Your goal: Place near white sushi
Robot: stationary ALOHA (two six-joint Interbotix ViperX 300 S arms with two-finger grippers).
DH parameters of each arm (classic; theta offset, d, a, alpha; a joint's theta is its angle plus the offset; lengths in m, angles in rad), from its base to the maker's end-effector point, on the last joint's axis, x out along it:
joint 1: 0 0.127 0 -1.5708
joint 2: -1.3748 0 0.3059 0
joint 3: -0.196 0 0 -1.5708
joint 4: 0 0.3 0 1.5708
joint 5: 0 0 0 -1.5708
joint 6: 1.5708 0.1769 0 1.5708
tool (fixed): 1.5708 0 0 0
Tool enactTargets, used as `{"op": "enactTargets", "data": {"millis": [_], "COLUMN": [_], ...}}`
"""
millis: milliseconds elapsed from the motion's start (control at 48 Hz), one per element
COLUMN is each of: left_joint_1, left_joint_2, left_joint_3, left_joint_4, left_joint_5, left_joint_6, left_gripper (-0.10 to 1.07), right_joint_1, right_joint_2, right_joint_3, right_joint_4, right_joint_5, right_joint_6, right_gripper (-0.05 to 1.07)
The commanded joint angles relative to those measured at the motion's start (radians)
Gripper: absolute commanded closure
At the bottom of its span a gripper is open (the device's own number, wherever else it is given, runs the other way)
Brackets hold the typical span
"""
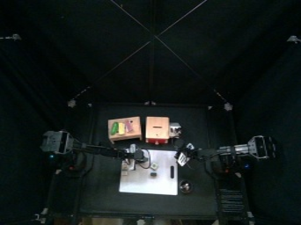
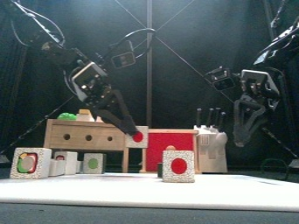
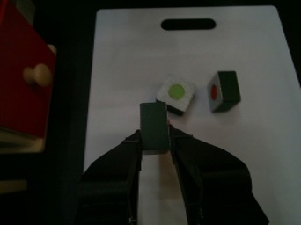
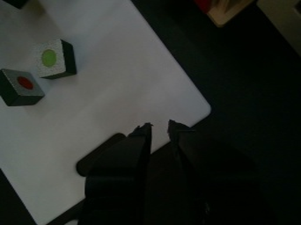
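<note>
Your left gripper (image 3: 154, 145) is clamped on a dark sushi piece (image 3: 153, 139), carried above the white board (image 3: 129, 53), apparently so you can set it down beside its target. Just ahead of the jaws sits the white sushi (image 3: 177, 91), a white cube with a green dot, roughly mid-board. Touching or just beside it stands a dark-sided piece (image 3: 223, 90) with a red centre. Your right gripper (image 4: 160, 132) hangs over the board's corner, jaws nearly together and empty, out of the way.
</note>
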State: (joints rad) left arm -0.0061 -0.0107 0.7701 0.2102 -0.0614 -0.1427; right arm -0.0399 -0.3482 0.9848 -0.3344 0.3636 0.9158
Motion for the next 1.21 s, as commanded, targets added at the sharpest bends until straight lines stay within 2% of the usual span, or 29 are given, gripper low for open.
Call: {"op": "enactTargets", "data": {"millis": [0, 229, 500, 1188], "left_joint_1": [-0.009, -0.012, 0.005, 0.066], "left_joint_2": [-0.049, -0.107, -0.129, -0.121], "left_joint_3": [0.026, 0.109, 0.183, 0.210], "left_joint_4": [0.002, 0.003, 0.000, 0.002], "left_joint_5": [-0.005, -0.005, -0.003, -0.005], "left_joint_6": [-0.002, -0.002, -0.002, -0.002], "left_gripper": [0.41, 0.41, 0.40, 0.38], "right_joint_1": [0.002, 0.003, 0.003, 0.000], "right_joint_2": [-0.003, 0.015, 0.034, 0.038], "right_joint_3": [-0.026, -0.041, -0.048, -0.048], "right_joint_4": [-0.002, -0.006, -0.003, -0.012], "right_joint_5": [-0.006, -0.006, -0.005, -0.012], "right_joint_6": [0.000, 0.000, 0.000, 0.000], "right_gripper": [0.37, 0.37, 0.37, 0.37]}}
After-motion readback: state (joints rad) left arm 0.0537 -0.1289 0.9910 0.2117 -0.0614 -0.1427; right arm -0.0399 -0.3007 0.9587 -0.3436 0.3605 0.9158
